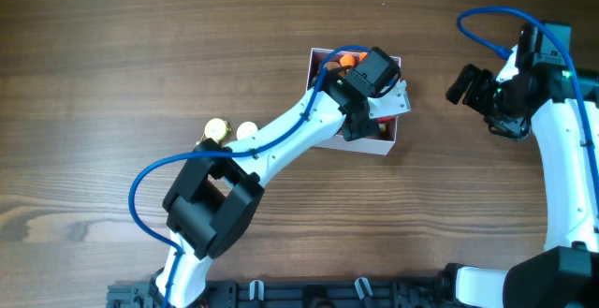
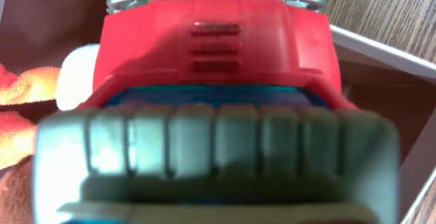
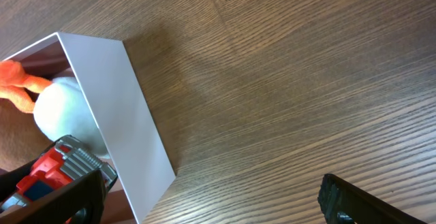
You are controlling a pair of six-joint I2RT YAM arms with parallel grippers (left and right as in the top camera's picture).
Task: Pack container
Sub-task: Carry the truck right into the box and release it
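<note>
Two arms are out, but only one is at work. Our left gripper (image 1: 379,102) hangs right over the container (image 1: 374,145), which lies directly beneath it. A red toy truck (image 2: 218,54) with a grey grille fills its wrist view, just below the hand and inside the box wall. The fingers do not show there, so we cannot tell whether they are clamped on the truck or apart. An orange-and-white plush (image 2: 68,81) sits in the box beside the truck. Our right gripper (image 1: 465,85) hovers with its jaws spread wide and empty, the container well off to its side.

We judge the step in hand to be setting the truck down. The next move calls for leaving it flat, lifting clear, then reaching for the two pale round toys (image 1: 217,128) lying behind the left hand, beside its forearm.
</note>
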